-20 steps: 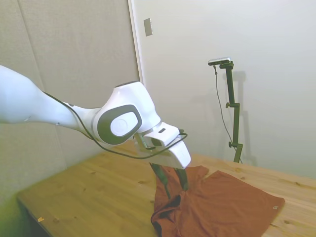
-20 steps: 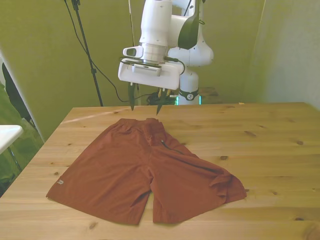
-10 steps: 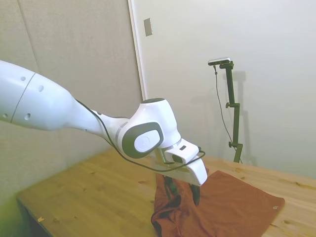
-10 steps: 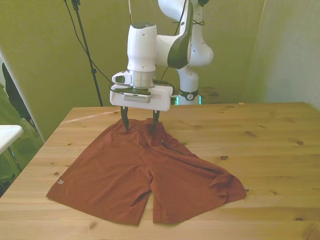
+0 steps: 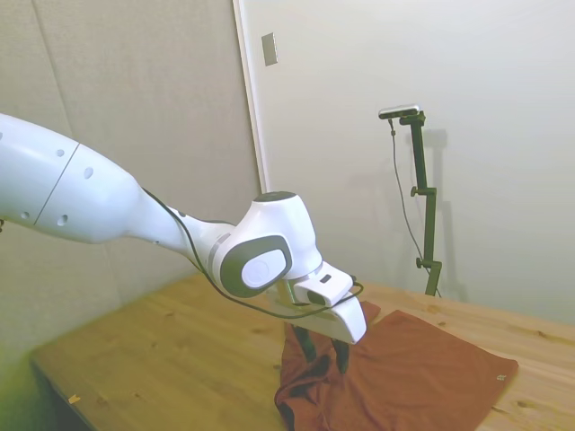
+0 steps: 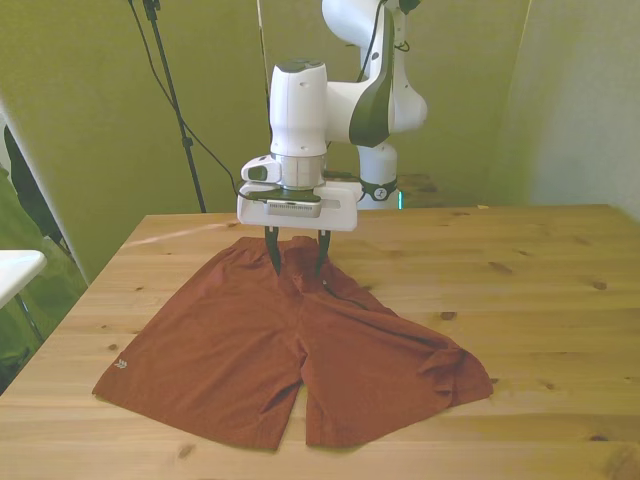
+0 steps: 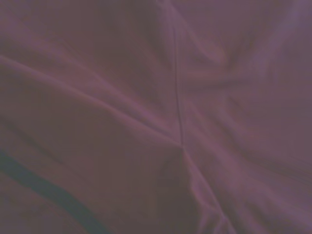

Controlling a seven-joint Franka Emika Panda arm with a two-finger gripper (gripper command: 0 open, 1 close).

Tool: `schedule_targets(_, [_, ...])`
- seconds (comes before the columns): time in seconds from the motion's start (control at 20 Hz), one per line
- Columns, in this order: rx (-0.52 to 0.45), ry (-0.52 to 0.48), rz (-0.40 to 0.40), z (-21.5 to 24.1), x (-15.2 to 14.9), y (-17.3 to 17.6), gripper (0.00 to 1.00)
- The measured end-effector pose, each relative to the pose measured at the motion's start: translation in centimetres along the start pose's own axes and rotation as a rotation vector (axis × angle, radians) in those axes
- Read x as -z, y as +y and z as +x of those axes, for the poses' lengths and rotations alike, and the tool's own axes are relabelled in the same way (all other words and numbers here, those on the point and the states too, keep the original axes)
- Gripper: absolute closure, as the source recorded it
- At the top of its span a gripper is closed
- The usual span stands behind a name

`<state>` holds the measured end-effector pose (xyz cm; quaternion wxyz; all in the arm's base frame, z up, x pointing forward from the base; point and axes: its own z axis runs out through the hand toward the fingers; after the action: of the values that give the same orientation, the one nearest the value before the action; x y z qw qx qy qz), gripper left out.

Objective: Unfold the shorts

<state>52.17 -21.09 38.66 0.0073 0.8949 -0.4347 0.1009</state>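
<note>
The jaws are standing open, with a clear gap between the two dark fingers, and they are holding nothing. The gripper is pointing straight down over the waist part of the rust-brown soft shorts. The finger tips are sitting right at the cloth, near the waistband.

The shorts are lying on the pale wooden desk, with the waist on the far side and both legs spreading toward the camera in the front view. The leg on the front view's right is looking bunched and wrinkled at its hem. A small pale tag is showing at the hem corner on the front view's left. A dark pocket zip is lying near the waist.
</note>
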Motion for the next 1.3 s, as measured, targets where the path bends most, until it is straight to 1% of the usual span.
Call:
schedule_targets(0.35, [0.022, -0.003, 0.008, -0.8, 0.0, -1.2, 1.0])
schedule_targets(0.65, [0.084, -0.002, 0.032, -3.0, 1.0, -4.1, 1.0])
schedule_targets(1.0, [0.209, -0.009, 0.05, -10.5, 2.2, -6.6, 1.0])
schedule_targets(1.3, [0.335, 0.006, 0.053, -19.2, 3.3, -7.4, 1.0])
